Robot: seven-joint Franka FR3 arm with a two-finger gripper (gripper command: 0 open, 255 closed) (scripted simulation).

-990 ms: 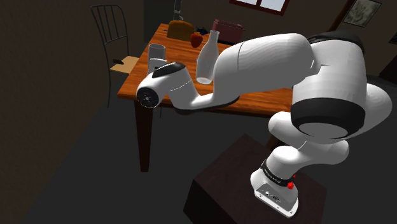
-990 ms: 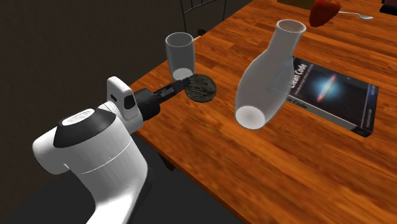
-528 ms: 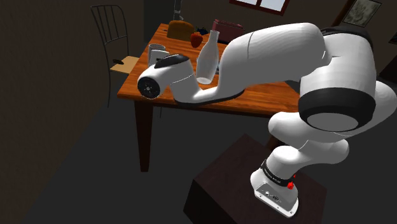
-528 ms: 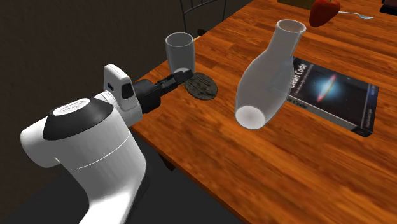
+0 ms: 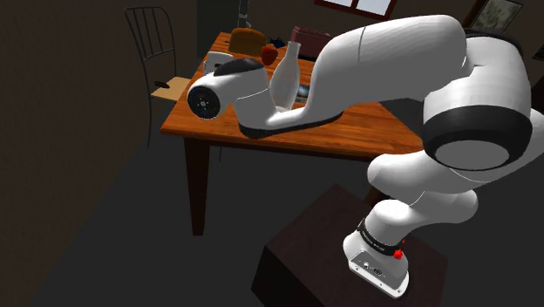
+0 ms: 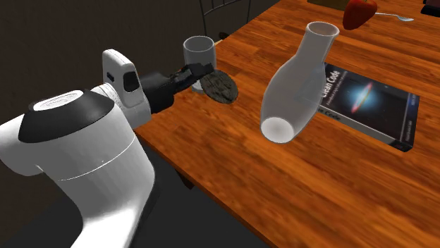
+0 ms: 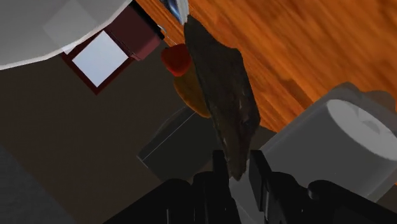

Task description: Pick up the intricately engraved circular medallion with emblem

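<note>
We see the black gripper [image 6: 200, 76] with its two fingers pressed onto the near rim of the medallion [image 6: 216, 84], a dark, round, engraved disc. The disc juts out past the fingertips at a tilt, over the near corner of the wooden table [image 6: 233, 176]. It is close beside a grey drinking glass [image 6: 199, 55], and we cannot tell whether its lower edge touches the wood.

Looking along the gripper [image 7: 238, 167] in the wrist view, the medallion [image 7: 222, 95] stands edge-on between the fingers [image 7: 217, 172]. They pinch it from both sides, with the glass [image 7: 343, 137] just beside them.

A white vase [image 6: 296, 77] stands farther along the table, next to a book [image 6: 370, 98]. In the shoulder view the white arm [image 5: 384, 52] stretches over the table [image 5: 366, 133].
</note>
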